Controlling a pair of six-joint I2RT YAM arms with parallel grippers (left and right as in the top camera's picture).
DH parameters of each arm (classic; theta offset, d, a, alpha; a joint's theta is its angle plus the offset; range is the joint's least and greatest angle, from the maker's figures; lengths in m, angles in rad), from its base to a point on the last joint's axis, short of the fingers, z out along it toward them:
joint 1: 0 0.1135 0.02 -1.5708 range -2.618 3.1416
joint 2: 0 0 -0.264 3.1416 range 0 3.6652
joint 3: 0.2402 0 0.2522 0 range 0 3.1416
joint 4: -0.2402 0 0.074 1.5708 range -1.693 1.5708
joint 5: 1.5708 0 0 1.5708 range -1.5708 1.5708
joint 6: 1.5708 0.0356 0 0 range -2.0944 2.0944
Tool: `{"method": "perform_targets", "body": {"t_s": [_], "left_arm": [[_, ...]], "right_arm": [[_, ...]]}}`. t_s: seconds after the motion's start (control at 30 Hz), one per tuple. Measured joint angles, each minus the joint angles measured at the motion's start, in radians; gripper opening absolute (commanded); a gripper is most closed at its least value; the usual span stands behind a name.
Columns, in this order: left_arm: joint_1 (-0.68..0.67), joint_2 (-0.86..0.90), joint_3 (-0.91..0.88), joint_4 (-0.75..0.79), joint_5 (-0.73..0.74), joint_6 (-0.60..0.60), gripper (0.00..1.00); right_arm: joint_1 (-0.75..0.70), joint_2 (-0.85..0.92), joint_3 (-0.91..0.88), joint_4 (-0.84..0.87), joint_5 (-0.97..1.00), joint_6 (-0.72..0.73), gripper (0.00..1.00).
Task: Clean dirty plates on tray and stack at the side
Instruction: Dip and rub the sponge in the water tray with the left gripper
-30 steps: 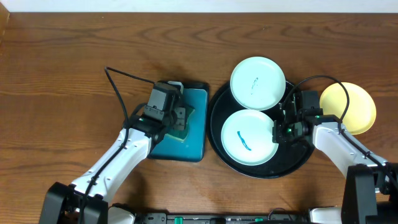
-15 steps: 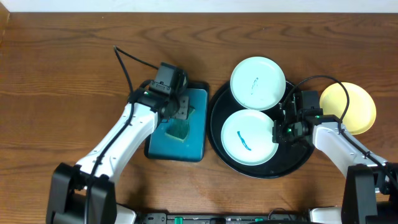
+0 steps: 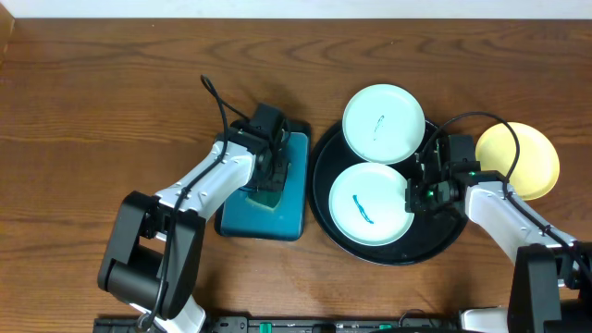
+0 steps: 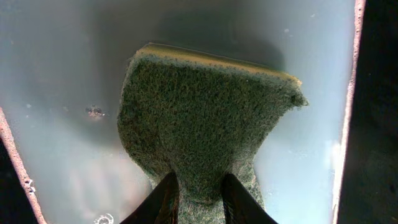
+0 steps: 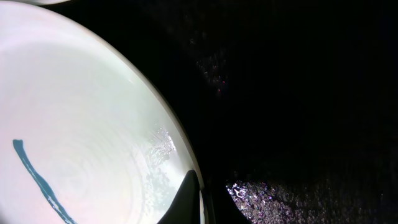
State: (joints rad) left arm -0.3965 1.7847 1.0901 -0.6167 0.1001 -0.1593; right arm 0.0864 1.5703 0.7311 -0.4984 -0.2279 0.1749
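On the black tray (image 3: 435, 242), right of centre on the wooden table (image 3: 111, 83), sit two pale mint-white plates. The near plate (image 3: 370, 205) lies flat inside the tray and carries a curved blue-green smear (image 3: 363, 209) across its middle. From the right wrist that smear (image 5: 37, 180) shows as a thin dark-teal stroke on a glossy, faintly ringed surface, with a wet patch close to the rim. The far plate (image 3: 384, 111) has only a faint small mark at its centre, and it overlaps the tray's far rim. The yellow plate (image 3: 523, 162) is off the tray, on the table just to its right, and looks unmarked.

The right gripper (image 3: 416, 196) is down at the near plate's right edge. Its fingertips (image 5: 188, 194) are closed together with the plate's rim running in between them, so it is pinching that rim. Droplets glint on the tray floor (image 5: 298, 93) beside them. The arm's black cable (image 3: 472, 118) arcs above the tray's right side.

To the left, just beside the black tray, lies the teal tray (image 3: 289, 217). The left gripper (image 3: 273, 176) hangs over it, clamped on a sponge (image 4: 205, 118), dark green scouring face up with a yellow layer along its far edge. Both fingers (image 4: 163, 199) squeeze the sponge's near end narrow. The left arm covers the teal tray's upper left corner.
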Motion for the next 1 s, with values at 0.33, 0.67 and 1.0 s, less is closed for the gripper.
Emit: {"method": "perform_targets", "body": {"t_s": [0.33, 0.67, 1.0], "left_arm": [[0.000, 0.001, -0.005, 0.011, 0.000, 0.000, 0.25], [0.000, 0.001, -0.018, 0.028, 0.001, 0.000, 0.26], [0.000, 0.001, -0.020, 0.027, 0.001, 0.000, 0.26]], "right_arm": [[0.000, 0.000, 0.000, 0.000, 0.000, 0.000, 0.01], [0.000, 0.000, 0.000, 0.000, 0.000, 0.000, 0.01], [0.000, 0.000, 0.000, 0.000, 0.000, 0.000, 0.01]]}}
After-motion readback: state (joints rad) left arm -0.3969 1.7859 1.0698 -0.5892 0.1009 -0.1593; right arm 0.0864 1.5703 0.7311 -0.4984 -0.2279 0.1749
